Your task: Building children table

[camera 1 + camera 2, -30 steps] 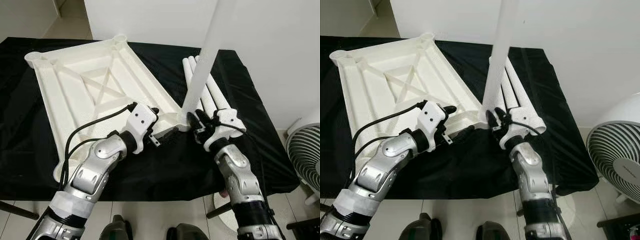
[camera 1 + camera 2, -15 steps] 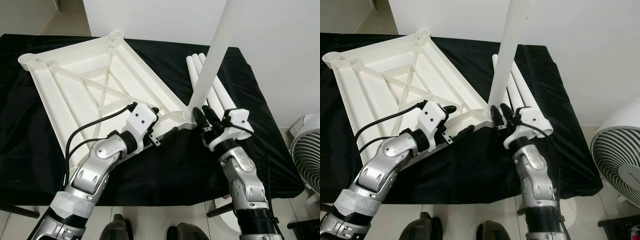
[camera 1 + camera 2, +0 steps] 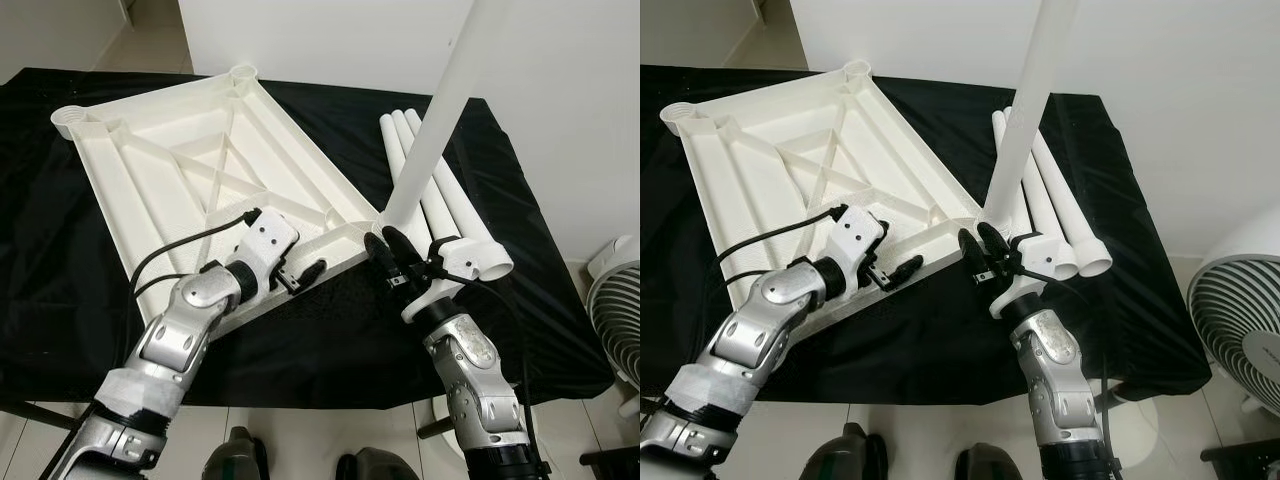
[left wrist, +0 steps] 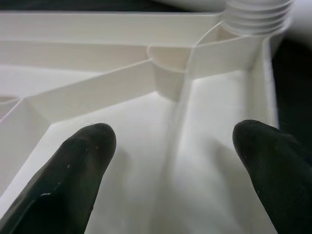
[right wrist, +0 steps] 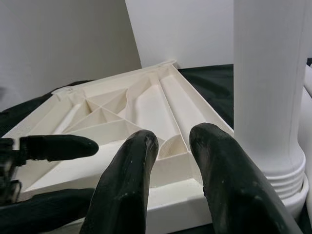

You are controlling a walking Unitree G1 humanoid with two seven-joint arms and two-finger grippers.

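Tabletop point(image 3: 190, 170), white and ribbed, lies upside down on the black-draped bench point(image 3: 560, 330). We see one leg point(image 3: 432, 120) upright in its near corner (top cut off); left claw point(image 3: 305, 275) spread over its edge, right claw point(image 3: 385, 262) slightly parted beside that leg.

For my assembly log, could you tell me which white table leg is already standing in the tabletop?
The leg rising upright from the tabletop's near corner socket; the other legs lie flat on the black cloth.

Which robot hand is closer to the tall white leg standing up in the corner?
Right. The right end effector sits beside the upright table leg base; the left end effector is farther along the tabletop edge.
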